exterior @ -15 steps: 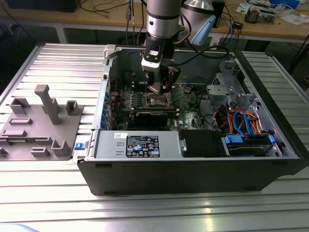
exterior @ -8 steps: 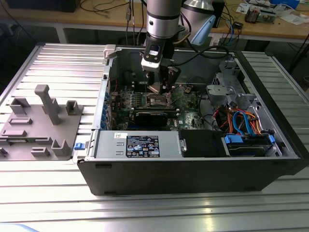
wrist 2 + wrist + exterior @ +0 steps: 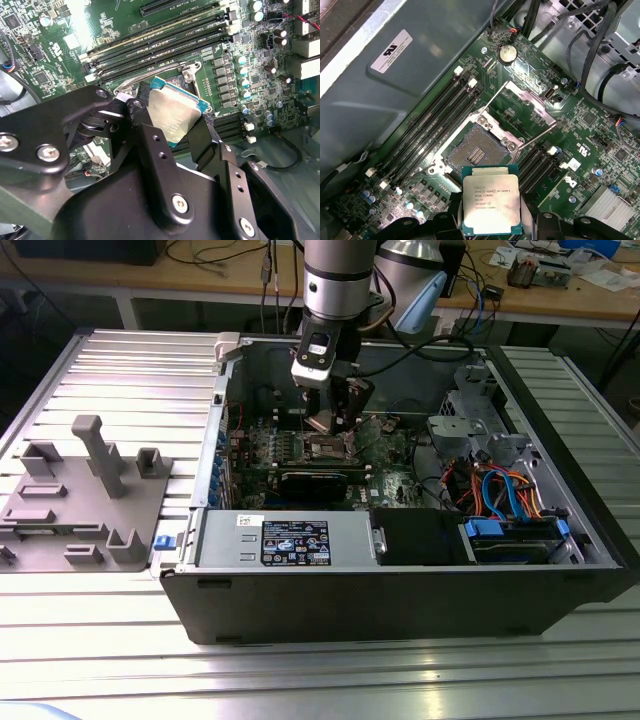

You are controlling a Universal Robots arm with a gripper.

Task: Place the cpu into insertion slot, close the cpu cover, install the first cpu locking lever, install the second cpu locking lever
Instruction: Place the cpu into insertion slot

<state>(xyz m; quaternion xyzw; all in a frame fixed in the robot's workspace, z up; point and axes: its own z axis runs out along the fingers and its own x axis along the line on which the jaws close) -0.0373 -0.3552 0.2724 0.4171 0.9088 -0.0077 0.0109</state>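
Two opposite edges, no more: clamps the gripper (image 3: 173, 120) shut on the chip (image 3: 491, 197) there, with black fingers (image 3: 140, 112) on the green rim and the silver top turned away from the board, as seen in both wrist views. Hangs over the green board (image 3: 590, 120) near the socket (image 3: 475, 152), clearly apart from it. Looks light, thin and stiff; probably smooth and a bit slippery on the metal top, and surely delicate on the hidden underside, like the fine contacts of the socket. So better to take hold only at the edges, as now, never on the faces, and to keep it level without squeezing hard. Cannot tell from here how squarely lined up with the socket. Shows in the first wrist view a bare dark centre in the socket, no chip inside yet, with the cover (image 3: 527, 107) tipped open beside it and thin wire levers (image 3: 540, 133) not hooked down, as far as can be judged. Sits all inside an open computer case (image 3: 400, 600) on a ribbed metal table (image 3: 100, 660); holds also a black card (image 3: 315, 483), a grey power box (image 3: 225, 540) at the near wall and a bundle of orange and blue cables (image 3: 500, 490) toward the exterior view's right. Leaves well apart, at the exterior view's left, a grey tray (image 3: 150, 502) with upright pegs.
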